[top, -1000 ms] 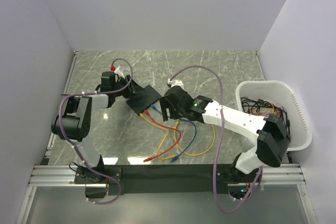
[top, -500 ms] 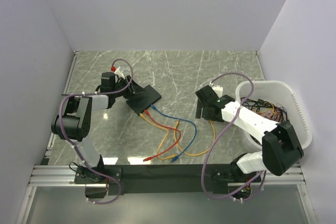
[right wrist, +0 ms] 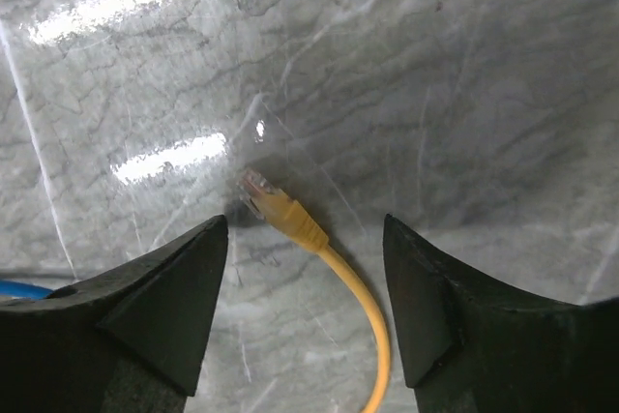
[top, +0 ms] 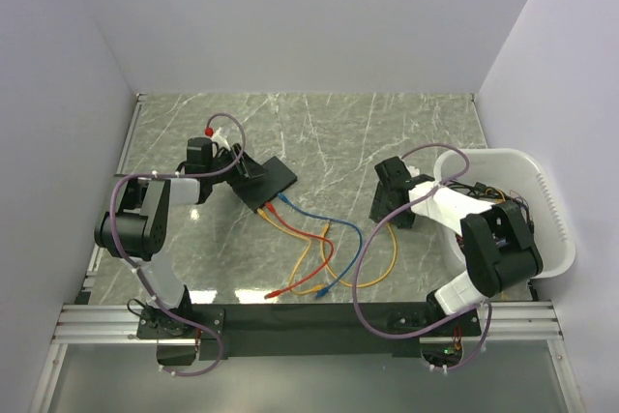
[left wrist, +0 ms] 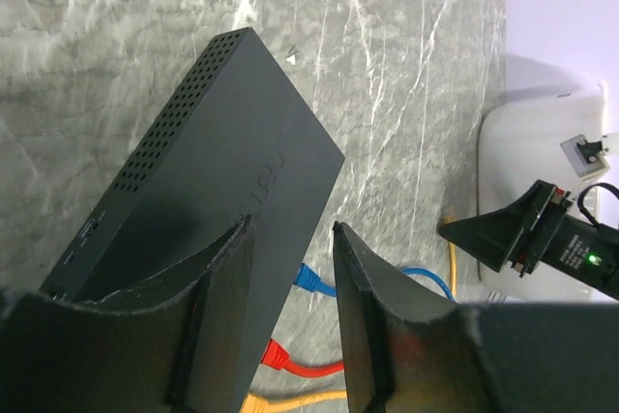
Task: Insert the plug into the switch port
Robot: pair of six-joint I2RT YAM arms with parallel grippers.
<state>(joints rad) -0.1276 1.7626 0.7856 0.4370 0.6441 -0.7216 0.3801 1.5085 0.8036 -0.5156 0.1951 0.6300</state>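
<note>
The flat black switch (top: 269, 179) lies left of centre, and a corner of the switch (left wrist: 222, 171) runs in between my left gripper's fingers. My left gripper (top: 235, 163) is part open over its left end. Blue (left wrist: 311, 280), red (left wrist: 276, 357) and yellow (left wrist: 253, 403) plugs sit in its front edge. A free yellow plug (right wrist: 276, 202) with a clear tip lies on the marble. My right gripper (right wrist: 306, 229) hangs open just above it, one finger on each side, not touching. From above, the right gripper (top: 389, 208) stands beside the white tub.
A white tub (top: 556, 205) full of tangled cables stands at the right edge. Red, blue and yellow cables (top: 324, 253) loop over the marble between the arms, with loose ends near the front (top: 273, 293). White walls close in three sides.
My right arm has swung away from the switch to the right and come down over the free yellow plug, its jaws narrowing a little. The left gripper and the switch have stayed put.
</note>
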